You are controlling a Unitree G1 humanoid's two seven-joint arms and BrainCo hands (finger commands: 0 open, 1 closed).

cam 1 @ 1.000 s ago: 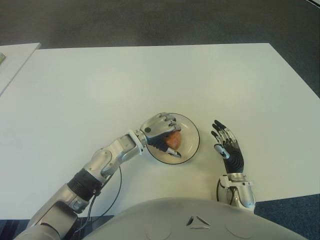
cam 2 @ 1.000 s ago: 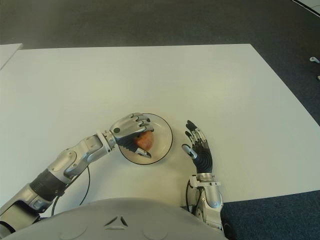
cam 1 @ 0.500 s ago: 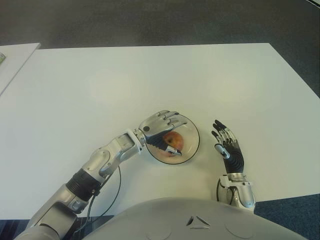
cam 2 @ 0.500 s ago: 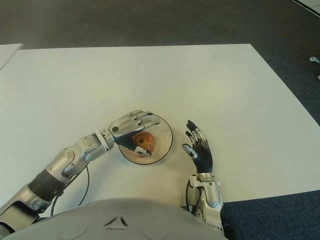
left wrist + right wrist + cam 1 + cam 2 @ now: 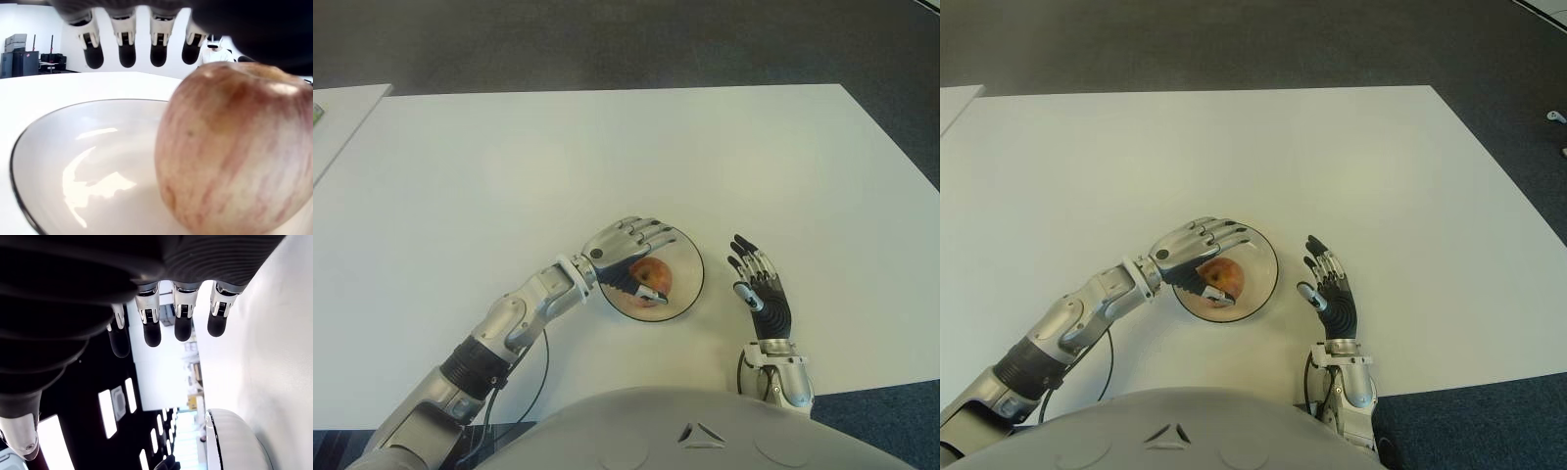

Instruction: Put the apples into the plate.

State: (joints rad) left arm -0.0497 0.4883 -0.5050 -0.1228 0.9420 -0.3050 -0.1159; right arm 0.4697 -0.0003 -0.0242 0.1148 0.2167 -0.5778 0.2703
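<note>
Apple (image 5: 652,275) (unlabelled) sits in plate (image 5: 690,269).

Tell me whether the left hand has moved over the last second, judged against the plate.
Yes. The left hand has opened off the apple and drawn back toward the plate's left rim; its fingers now hang spread above the apple sitting in the plate.

The left robot hand (image 5: 625,249) hides part of the plate (image 5: 691,269) and apple (image 5: 652,274).
</note>
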